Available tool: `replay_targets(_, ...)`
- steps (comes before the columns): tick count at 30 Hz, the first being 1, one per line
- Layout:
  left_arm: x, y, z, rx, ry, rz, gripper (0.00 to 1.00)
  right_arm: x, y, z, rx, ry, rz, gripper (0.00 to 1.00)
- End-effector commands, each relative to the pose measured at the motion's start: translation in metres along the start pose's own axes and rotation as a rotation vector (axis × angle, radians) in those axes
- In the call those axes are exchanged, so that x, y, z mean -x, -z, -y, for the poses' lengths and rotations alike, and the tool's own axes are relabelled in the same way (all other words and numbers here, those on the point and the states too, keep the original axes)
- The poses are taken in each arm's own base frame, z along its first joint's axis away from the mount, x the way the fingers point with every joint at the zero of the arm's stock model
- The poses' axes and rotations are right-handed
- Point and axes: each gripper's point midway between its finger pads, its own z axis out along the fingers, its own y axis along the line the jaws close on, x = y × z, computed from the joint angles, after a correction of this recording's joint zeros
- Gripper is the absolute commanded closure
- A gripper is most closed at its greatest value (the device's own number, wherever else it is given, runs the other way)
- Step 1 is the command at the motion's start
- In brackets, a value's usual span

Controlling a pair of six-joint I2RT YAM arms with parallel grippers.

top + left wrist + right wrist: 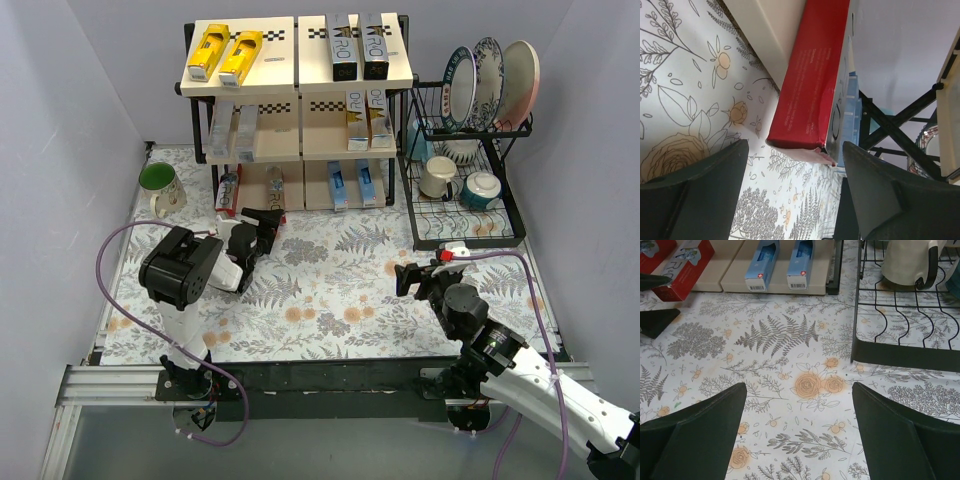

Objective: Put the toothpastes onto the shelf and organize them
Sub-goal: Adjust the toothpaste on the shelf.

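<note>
The shelf (283, 62) holds toothpastes in pairs: yellow (225, 54) and black (358, 46) on top, silver (233, 130) and gold-white (367, 117) in the middle, blue (352, 184) at the bottom right. Red cartons (228, 190) lie at the bottom left. My left gripper (262, 222) is at that spot. In the left wrist view its jaws (795, 145) stand apart, with the near end of a red carton (812, 75) just ahead of the fingertips and untouched. My right gripper (405, 278) hovers open over the flowered cloth (799, 385), holding nothing.
A black wire dish rack (465, 232) with plates (490, 80) and mugs (437, 177) stands right of the shelf. A green mug (160, 186) sits at the left by the wall. Its front rail (905, 355) lies close to the right gripper.
</note>
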Motion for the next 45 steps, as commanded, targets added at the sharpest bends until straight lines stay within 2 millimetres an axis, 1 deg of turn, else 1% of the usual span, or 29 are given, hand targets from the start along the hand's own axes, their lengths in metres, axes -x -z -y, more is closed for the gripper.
replay_targets(1, 0.010, -0.007, 0.009, -0.048, 0.081, 0.039, 0.30, 0.003, 0.001, 0.000, 0.000, 0.003, -0.001, 0.06)
replay_targets(5, 0.008, -0.011, 0.010, -0.076, 0.093, 0.026, 0.38, 0.001, 0.001, 0.000, 0.001, 0.002, -0.006, 0.06)
replay_targets(8, 0.010, -0.012, 0.010, -0.087, 0.101, 0.030, 0.40, 0.000, 0.001, -0.001, 0.003, 0.010, -0.016, 0.06)
replay_targets(16, 0.011, -0.014, 0.024, -0.132, 0.115, 0.020, 0.41, -0.003, -0.001, -0.003, 0.009, 0.025, -0.032, 0.06)
replay_targets(18, 0.013, -0.013, 0.026, -0.139, 0.124, 0.025, 0.44, -0.003, -0.001, -0.002, 0.009, 0.026, -0.034, 0.06)
replay_targets(20, 0.016, -0.012, 0.026, -0.141, 0.137, 0.037, 0.47, -0.003, 0.000, -0.003, 0.010, 0.025, -0.035, 0.06)
replay_targets(21, 0.018, -0.010, 0.024, -0.138, 0.140, 0.044, 0.51, -0.003, 0.000, -0.002, 0.010, 0.022, -0.033, 0.06)
replay_targets(22, 0.020, -0.009, 0.024, -0.139, 0.144, 0.050, 0.53, -0.003, 0.000, -0.002, 0.009, 0.020, -0.032, 0.06)
replay_targets(24, 0.025, -0.006, 0.028, -0.152, 0.152, 0.069, 0.56, -0.003, 0.000, -0.002, 0.011, 0.019, -0.025, 0.06)
replay_targets(25, 0.030, -0.004, 0.024, -0.146, 0.155, 0.081, 0.59, -0.003, 0.000, -0.002, 0.011, 0.019, -0.023, 0.06)
replay_targets(27, 0.037, -0.001, 0.026, -0.150, 0.167, 0.101, 0.62, -0.002, 0.000, -0.003, 0.012, 0.021, -0.027, 0.06)
replay_targets(28, 0.043, 0.001, 0.022, -0.140, 0.171, 0.113, 0.64, -0.001, 0.000, -0.003, 0.015, 0.021, -0.028, 0.06)
replay_targets(30, 0.050, 0.004, 0.023, -0.146, 0.183, 0.127, 0.64, -0.002, 0.000, -0.004, 0.015, 0.026, -0.033, 0.06)
replay_targets(31, 0.057, 0.005, 0.020, -0.140, 0.185, 0.138, 0.65, -0.002, 0.000, -0.003, 0.013, 0.025, -0.034, 0.06)
replay_targets(34, 0.066, 0.006, 0.018, -0.131, 0.192, 0.136, 0.65, -0.003, 0.000, -0.003, 0.012, 0.022, -0.034, 0.06)
replay_targets(37, 0.070, 0.004, 0.016, -0.121, 0.186, 0.118, 0.64, -0.002, -0.001, -0.003, 0.011, 0.024, -0.031, 0.06)
replay_targets(42, 0.077, -0.001, 0.007, -0.070, 0.179, 0.103, 0.61, -0.005, -0.001, -0.003, 0.012, 0.029, -0.038, 0.06)
replay_targets(44, 0.079, 0.000, 0.008, -0.069, 0.180, 0.101, 0.60, -0.005, -0.001, -0.003, 0.012, 0.029, -0.038, 0.06)
replay_targets(45, 0.082, 0.000, 0.008, -0.065, 0.185, 0.106, 0.57, -0.006, -0.001, -0.003, 0.012, 0.030, -0.039, 0.06)
